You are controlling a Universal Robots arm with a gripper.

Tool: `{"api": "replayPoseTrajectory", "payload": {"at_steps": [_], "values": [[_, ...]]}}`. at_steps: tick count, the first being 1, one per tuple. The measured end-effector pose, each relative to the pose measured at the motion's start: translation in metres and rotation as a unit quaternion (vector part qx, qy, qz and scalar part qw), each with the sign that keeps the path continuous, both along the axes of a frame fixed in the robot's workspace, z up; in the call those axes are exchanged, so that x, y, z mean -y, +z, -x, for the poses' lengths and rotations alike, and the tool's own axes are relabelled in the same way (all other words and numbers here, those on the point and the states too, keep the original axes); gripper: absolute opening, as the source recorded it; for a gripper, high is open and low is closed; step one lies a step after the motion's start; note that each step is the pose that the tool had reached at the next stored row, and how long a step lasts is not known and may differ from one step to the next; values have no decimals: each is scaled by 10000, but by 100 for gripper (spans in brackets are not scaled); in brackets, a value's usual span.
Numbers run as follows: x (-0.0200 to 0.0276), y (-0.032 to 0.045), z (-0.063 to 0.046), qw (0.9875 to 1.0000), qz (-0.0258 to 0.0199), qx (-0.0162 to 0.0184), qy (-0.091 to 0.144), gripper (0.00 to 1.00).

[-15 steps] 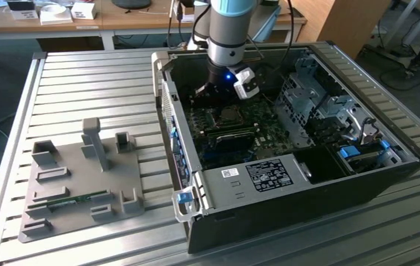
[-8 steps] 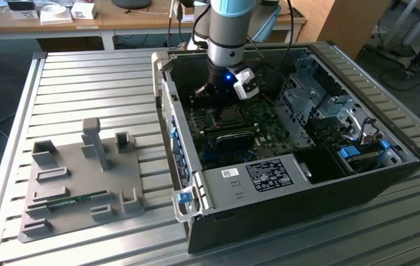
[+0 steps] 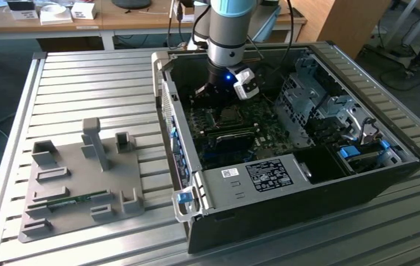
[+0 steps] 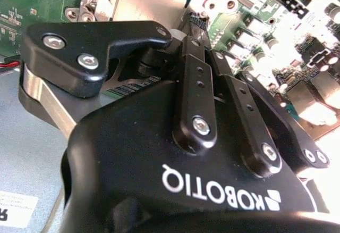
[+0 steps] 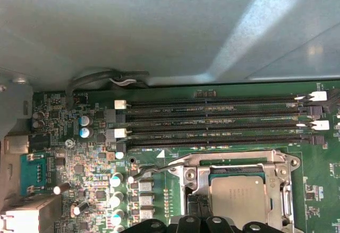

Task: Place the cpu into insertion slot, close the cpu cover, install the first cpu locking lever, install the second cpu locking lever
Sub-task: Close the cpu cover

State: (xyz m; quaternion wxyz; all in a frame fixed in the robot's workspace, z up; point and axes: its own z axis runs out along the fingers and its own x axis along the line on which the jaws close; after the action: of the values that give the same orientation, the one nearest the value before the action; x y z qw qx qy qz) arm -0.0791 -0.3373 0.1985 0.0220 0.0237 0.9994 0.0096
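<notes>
At the exterior view's left, a grey fixture tray (image 3: 76, 183) lies on the slatted table (image 3: 84, 83) with a green memory stick (image 3: 69, 200) resting in it. Right of it stands the open computer case (image 3: 291, 205), and the arm reaches down into it, its gripper (image 3: 213, 95) hanging just above the insertion slot (image 3: 229, 114) on the green motherboard. From there the slot reads as a small dark square in a pale rim. The first wrist view brings out what the exterior view does not. The cpu (image 5: 237, 193) sits in the slot, its top flat, matt and silvery-grey. The cpu cover (image 5: 276, 161) lies around it as a thin bright metal frame, the chip showing through its window. A wire lever (image 5: 151, 170) juts from the frame's corner toward the row of capacitors. In the second wrist view the black gripper body looms before the cpu (image 4: 143, 1). The jaws are pressed together.
</notes>
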Motion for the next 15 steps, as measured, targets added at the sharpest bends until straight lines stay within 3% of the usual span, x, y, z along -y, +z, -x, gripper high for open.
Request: {"api": "replayPoseTrajectory", "payload": {"at_steps": [3, 15], "values": [[-2, 10, -1, 10000, -6, 4, 0, 11], [0, 207, 0, 10000, -1, 1, 0, 11]]}}
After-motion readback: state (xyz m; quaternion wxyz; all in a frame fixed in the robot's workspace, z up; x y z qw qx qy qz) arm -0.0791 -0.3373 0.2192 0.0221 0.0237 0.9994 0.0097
